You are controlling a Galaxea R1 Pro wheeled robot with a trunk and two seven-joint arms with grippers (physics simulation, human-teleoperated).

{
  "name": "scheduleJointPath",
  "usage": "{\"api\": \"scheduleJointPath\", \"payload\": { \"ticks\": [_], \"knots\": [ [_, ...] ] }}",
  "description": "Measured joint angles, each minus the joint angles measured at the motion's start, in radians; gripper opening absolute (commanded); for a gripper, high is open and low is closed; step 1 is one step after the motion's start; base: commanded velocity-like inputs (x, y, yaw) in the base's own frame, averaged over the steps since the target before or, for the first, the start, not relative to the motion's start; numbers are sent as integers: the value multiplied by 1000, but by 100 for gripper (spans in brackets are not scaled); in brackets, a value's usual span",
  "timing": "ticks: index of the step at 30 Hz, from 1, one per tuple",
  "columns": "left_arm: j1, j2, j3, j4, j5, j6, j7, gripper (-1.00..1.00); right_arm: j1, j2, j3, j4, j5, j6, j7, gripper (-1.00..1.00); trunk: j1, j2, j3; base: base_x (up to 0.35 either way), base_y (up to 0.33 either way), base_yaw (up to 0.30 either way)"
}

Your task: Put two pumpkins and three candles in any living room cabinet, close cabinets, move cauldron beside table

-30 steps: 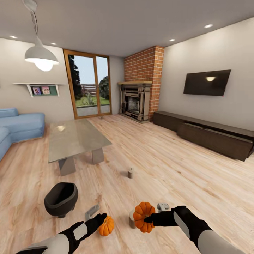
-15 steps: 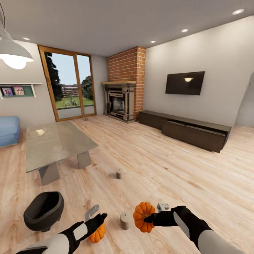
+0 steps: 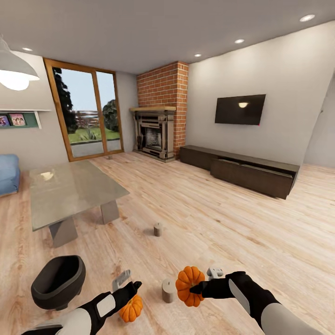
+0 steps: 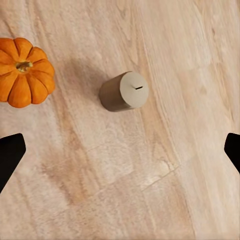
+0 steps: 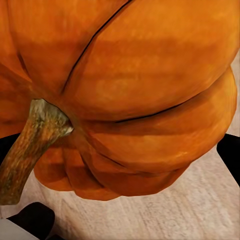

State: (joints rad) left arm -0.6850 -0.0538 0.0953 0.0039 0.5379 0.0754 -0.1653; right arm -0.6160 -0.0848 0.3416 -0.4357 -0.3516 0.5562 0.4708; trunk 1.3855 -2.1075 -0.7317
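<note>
My right gripper [image 3: 197, 282] is shut on an orange pumpkin [image 3: 188, 285], held just above the floor; up close its ribbed side [image 5: 145, 85] and stem show. A second pumpkin [image 3: 131, 308] lies on the floor under my left gripper [image 3: 126, 284], which is open and apart from it. In the left wrist view that pumpkin [image 4: 24, 71] and a grey-tan candle [image 4: 123, 91] stand on the planks beyond the spread fingertips [image 4: 10, 156]. That candle [image 3: 168, 291] sits between my two hands, another candle [image 3: 158, 229] farther ahead. The black cauldron [image 3: 58, 281] is at my left.
The glass-topped coffee table [image 3: 70, 188] stands ahead on the left. The long dark cabinet [image 3: 242, 170] runs along the right wall under the TV [image 3: 240, 109], one front standing forward of the rest. A brick fireplace [image 3: 156, 132] fills the far corner.
The whole view has swung to the right, so the room has slid left in the picture. Both arms keep their pose, and the right gripper still holds its pumpkin.
</note>
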Motion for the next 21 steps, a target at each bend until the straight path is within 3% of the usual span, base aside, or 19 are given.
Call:
{"api": "scheduleJointPath", "payload": {
  "ticks": [5,11,13,14,15,21],
  "knots": [
    [0,-1,0,-2,-24,1,-7,100,0,0,-1,0,-1,0,4,-100,0,0,0,0,0,0],
    [0,-16,1,-2,-27,4,2,100,0,-8,-8,-1,0,-1,9,-100,0,0,0,0,0,0],
    [0,-17,1,-2,-26,6,4,100,0,-26,-47,-6,4,-3,11,-100,0,0,0,0,0,0],
    [0,-24,0,-3,-26,13,4,100,-1,-37,-101,-12,-3,-1,12,-100,0,0,0,0,0,0],
    [0,-31,0,-3,-27,22,5,100,-1,-44,-122,-12,3,-1,12,-100,0,0,0,0,0,0],
    [0,-43,1,-14,-25,63,59,100,-2,-59,-154,-90,-13,10,16,-100,0,0,0,0,0,0]
  ]
}}
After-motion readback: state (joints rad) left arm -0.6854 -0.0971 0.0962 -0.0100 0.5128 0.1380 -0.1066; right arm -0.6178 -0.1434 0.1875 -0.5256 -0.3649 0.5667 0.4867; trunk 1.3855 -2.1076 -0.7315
